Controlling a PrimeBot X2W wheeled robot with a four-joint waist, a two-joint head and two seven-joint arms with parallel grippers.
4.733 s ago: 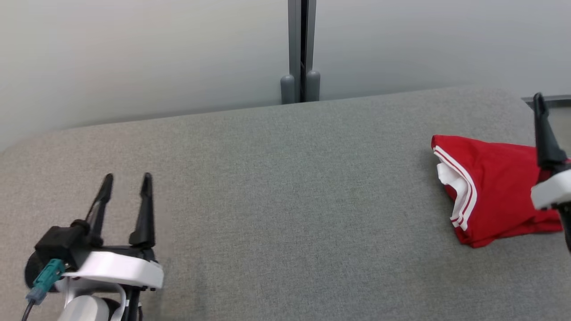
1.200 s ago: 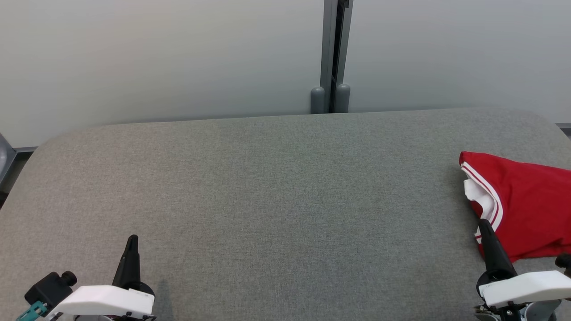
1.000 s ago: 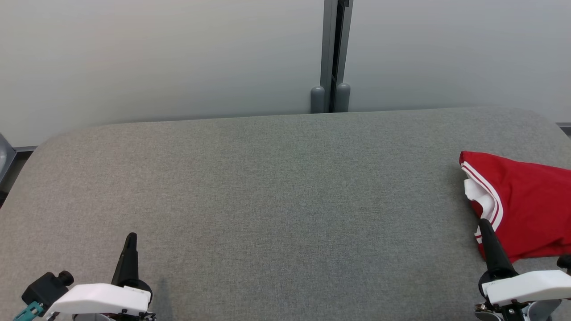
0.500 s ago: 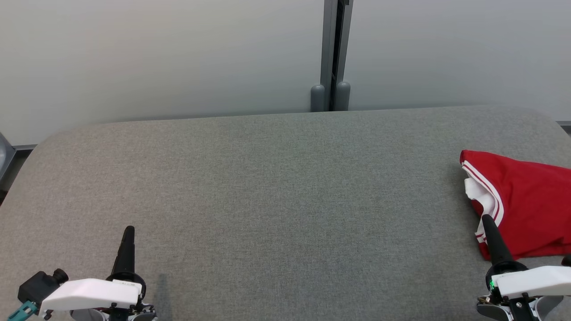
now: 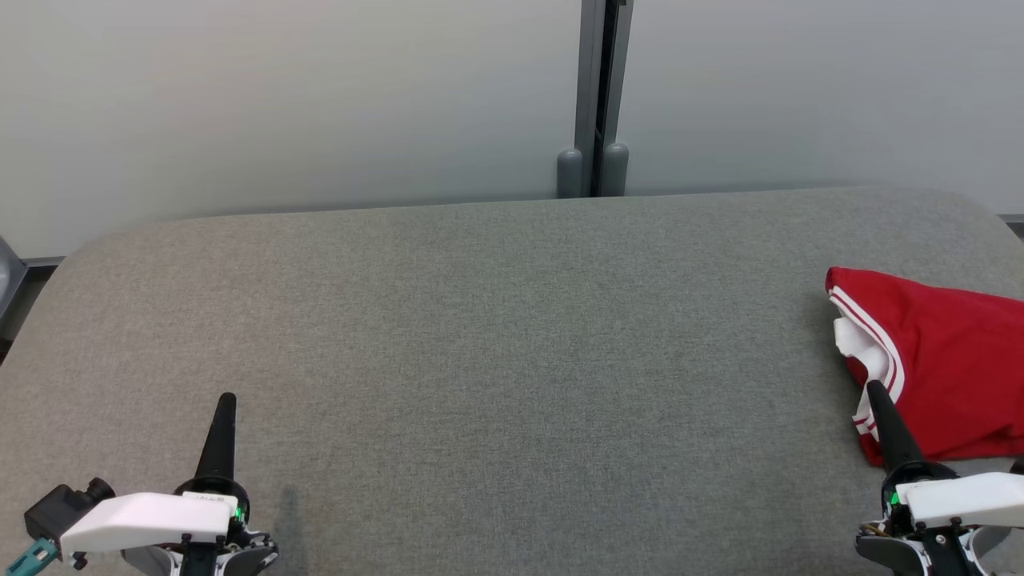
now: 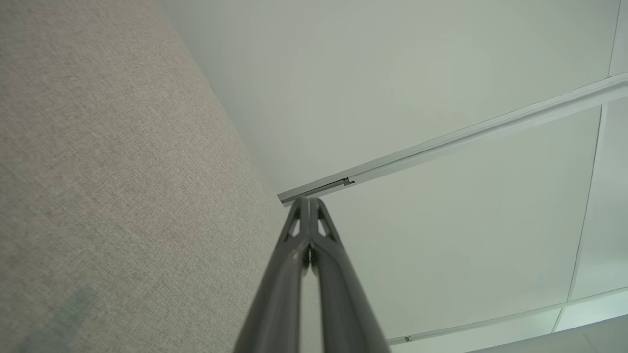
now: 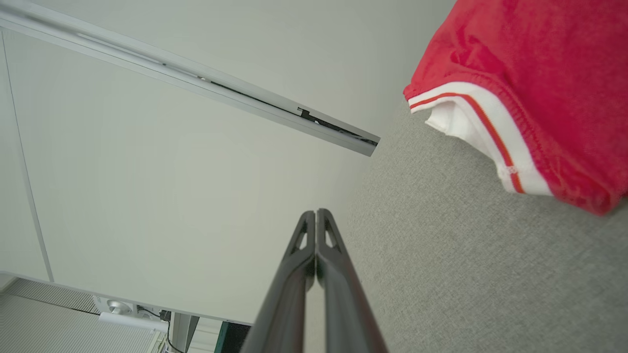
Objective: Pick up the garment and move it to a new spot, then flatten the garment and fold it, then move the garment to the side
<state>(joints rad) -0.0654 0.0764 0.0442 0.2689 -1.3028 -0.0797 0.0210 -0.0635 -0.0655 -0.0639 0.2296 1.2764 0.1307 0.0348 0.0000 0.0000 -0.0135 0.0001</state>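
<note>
Left fingers [image 5: 220, 436] and right fingers [image 5: 888, 428] have pulled back, each pressed together, empty; garment [image 5: 944, 352] lies aside

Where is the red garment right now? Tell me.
In the head view the red garment lies at the right edge of the grey table, just beyond the right tool, not held.

You've got one red garment [image 5: 944, 360]; one grey bench [image 5: 496, 344]; two sets of fingers, the left fingers [image 5: 220, 440] and the right fingers [image 5: 886, 424], two per set going by the wrist views; behind the bench, two pale wall panels, left panel [image 5: 280, 104] and right panel [image 5: 800, 88]; one dark post [image 5: 594, 80] between them; two rounded caps [image 5: 569, 172] at its foot.
</note>
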